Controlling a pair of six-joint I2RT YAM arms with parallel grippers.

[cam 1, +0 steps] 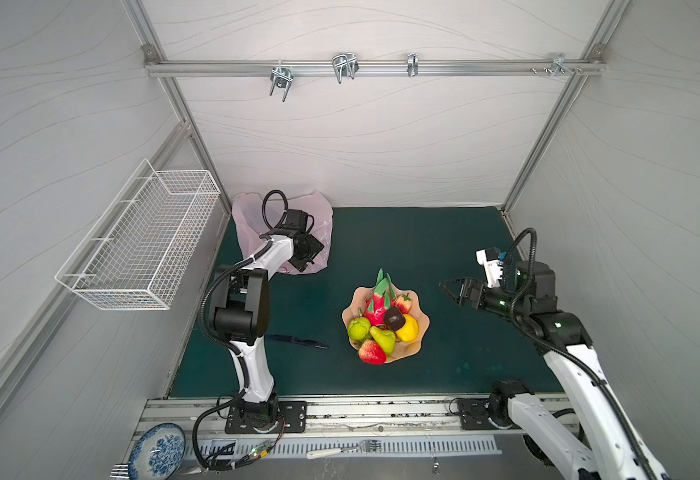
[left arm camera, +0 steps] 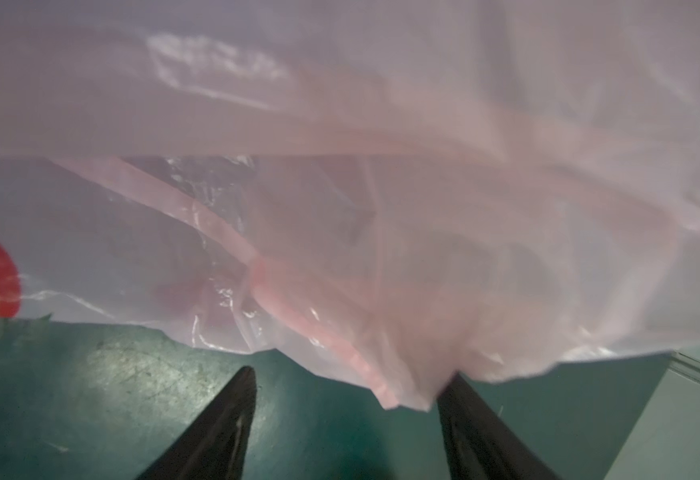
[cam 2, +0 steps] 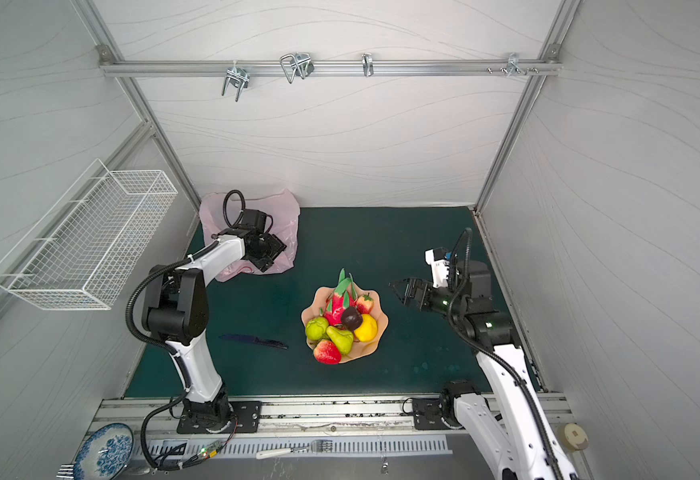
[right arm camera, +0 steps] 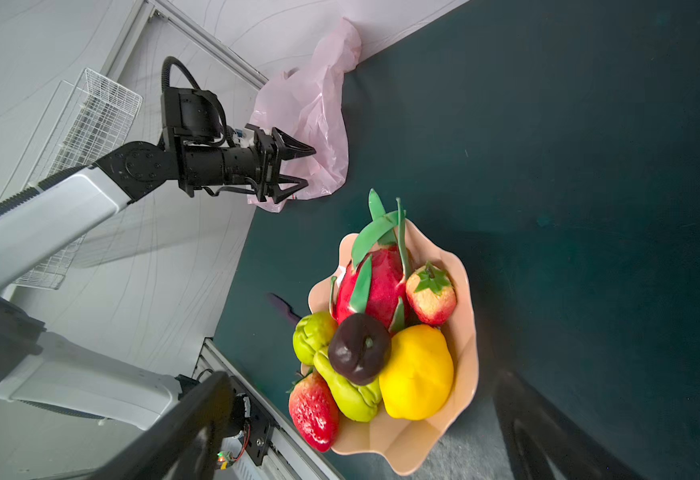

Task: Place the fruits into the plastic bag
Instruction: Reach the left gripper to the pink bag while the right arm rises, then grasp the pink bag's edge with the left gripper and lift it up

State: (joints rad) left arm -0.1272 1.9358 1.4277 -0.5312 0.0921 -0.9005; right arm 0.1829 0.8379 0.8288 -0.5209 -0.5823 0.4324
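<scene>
One layer only: pinch the near rim of the plastic bag [left arm camera: 381, 208], slumped in the far-left corner of the mat [cam 1: 423, 249], with the part-open left gripper [left arm camera: 350, 374], and hold the wide-spread right gripper [cam 1: 444, 286] beside the bowl [cam 1: 421, 332] of fruits [cam 1: 381, 320].

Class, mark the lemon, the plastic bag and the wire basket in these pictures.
lemon [right arm camera: 416, 372]: right wrist view, middle of its yellow skin.
plastic bag [cam 1: 245, 220]: in a top view, bare pink side left of the arm's cable.
wire basket [cam 1: 144, 245]: in a top view, the white mesh at its middle.
</scene>
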